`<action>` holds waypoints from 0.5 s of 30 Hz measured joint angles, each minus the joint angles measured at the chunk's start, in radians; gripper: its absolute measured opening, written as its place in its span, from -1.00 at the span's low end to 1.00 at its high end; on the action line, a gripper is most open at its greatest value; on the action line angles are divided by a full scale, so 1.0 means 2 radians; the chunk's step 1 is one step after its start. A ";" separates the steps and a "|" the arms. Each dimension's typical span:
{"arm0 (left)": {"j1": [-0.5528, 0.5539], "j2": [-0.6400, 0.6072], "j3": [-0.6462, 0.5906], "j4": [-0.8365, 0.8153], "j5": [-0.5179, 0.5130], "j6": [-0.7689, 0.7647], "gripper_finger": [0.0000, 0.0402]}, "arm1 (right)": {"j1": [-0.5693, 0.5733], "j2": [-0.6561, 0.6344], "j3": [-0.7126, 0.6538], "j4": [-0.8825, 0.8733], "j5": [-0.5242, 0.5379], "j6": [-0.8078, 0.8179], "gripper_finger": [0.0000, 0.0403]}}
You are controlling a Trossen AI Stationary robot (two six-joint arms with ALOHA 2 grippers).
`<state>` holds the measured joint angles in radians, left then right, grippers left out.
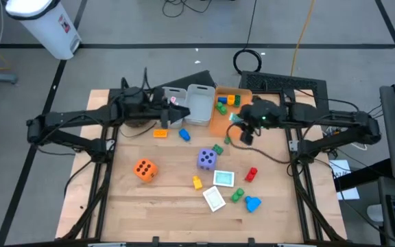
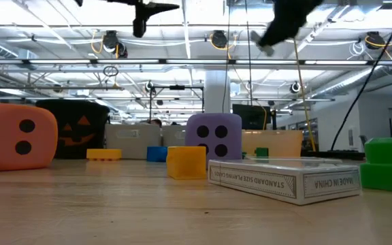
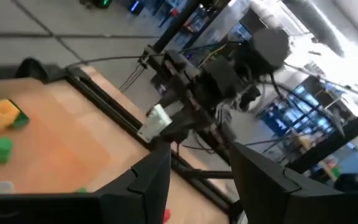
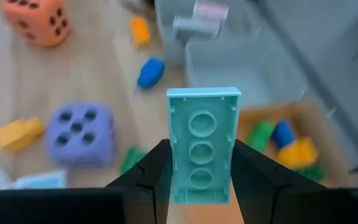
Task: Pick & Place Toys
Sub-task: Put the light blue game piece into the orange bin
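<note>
Wooden table (image 1: 149, 206) sitting on a grey shop floor, open workshop with ceiling lights showing behind it in the low view.

Right gripper (image 4: 194, 171) is pinching a light teal block (image 4: 202, 143) between its two dark fingers, studs-side hollow facing the camera, block standing upright (three round sockets showing). It is hanging above the orange bin (image 1: 219, 122), which is holding green, blue and yellow blocks (image 1: 223, 103).

Left gripper (image 3: 201, 180) is hovering over the grey bins (image 1: 192, 104) at the table's back edge; its fingers are standing apart, and whether anything is between them I cannot tell.

Toys are lying scattered on the wood: orange die (image 1: 145, 169) toward the left, purple die (image 1: 206, 159) mid-table, yellow block (image 1: 197, 182) near it, two white cards (image 1: 218, 189) side by side, red block (image 1: 251, 174), green block (image 1: 237, 195) and blue block (image 1: 252, 203) toward the front right. An orange block (image 1: 160, 133) and a small blue piece (image 1: 184, 135) are sitting near the grey bins.
</note>
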<state>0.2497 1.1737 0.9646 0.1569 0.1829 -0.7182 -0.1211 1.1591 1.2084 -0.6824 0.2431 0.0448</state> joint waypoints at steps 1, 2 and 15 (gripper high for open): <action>0.000 0.009 0.013 -0.010 0.000 -0.015 -0.15 | 0.005 0.013 0.008 0.008 0.016 -0.012 -0.40; 0.000 0.019 0.025 -0.022 0.004 -0.036 -0.15 | 0.009 0.026 0.016 0.014 0.030 -0.023 -0.40; 0.001 0.159 0.103 -0.056 0.088 -0.158 -0.15 | 0.020 0.090 0.047 0.063 0.020 -0.050 -0.40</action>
<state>0.2512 1.4915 1.1706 0.0458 0.3580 -1.0347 -0.0813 1.3398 1.3025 -0.5556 0.2831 -0.0551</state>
